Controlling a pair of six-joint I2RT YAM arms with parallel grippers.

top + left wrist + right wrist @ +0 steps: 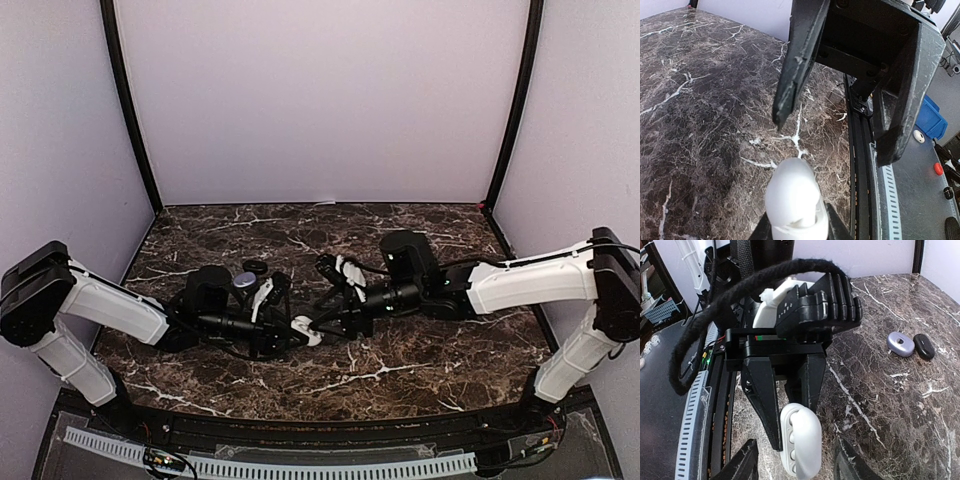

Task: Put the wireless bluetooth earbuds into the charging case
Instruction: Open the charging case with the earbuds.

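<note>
My left gripper [298,328] is shut on a white oval charging case [307,333] and holds it above the table. In the right wrist view the case [801,440] has its lid partly open, and rounded hollows show along its inner edge. My right gripper [322,312] is open and empty. It faces the case head-on with its fingertips [746,457] on either side of the case and apart from it. In the left wrist view the case [791,192] sits between my left fingers, and the open right gripper [832,140] hangs just beyond it. No loose earbuds show.
A lavender oval case [900,344] and a small black oval piece [924,346] lie side by side on the marble table [420,375], behind the left gripper [243,282]. The table's near edge has a black rail and a white slotted strip [890,200].
</note>
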